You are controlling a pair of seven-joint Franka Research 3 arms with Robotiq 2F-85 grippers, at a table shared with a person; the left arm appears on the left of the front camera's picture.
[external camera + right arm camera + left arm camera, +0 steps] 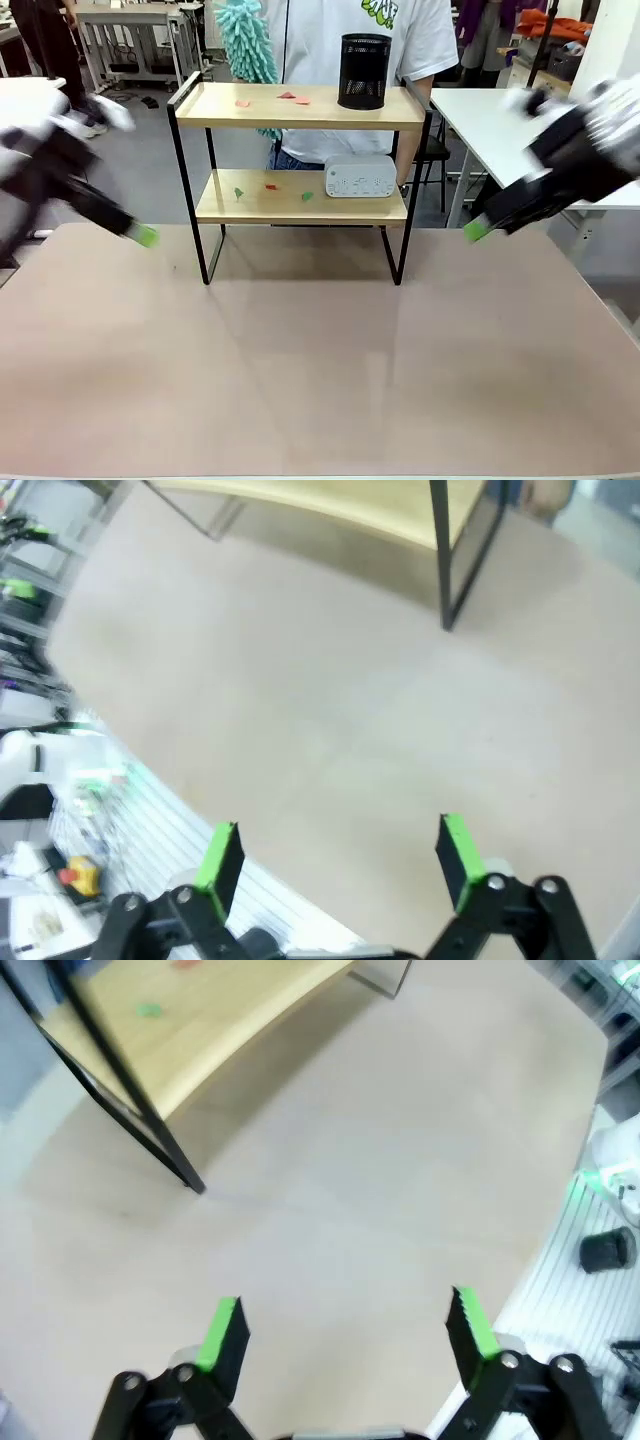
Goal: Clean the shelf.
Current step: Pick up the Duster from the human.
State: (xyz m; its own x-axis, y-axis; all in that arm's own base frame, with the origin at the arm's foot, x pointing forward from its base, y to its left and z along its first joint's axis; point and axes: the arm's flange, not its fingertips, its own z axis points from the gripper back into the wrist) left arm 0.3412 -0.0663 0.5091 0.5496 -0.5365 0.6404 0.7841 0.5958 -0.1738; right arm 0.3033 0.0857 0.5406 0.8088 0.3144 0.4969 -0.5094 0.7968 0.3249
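Note:
The shelf (300,105) stands at the table's far side, two light wooden boards in a black frame. Small red and green scraps (288,97) lie on both boards. A black mesh cup (364,71) sits on the top board, a white box (360,177) on the lower one. A person behind holds a teal fluffy duster (246,40) over the top board's left end. My left gripper (143,236) hangs open left of the shelf, blurred. My right gripper (477,229) hangs open to its right. Both wrist views show open fingers (226,1325) (455,845) above bare table, with the shelf (190,1035) (400,505) ahead.
The beige table (320,350) spreads wide in front of the shelf. A white table (490,120) stands at the back right. The person's torso is close behind the shelf.

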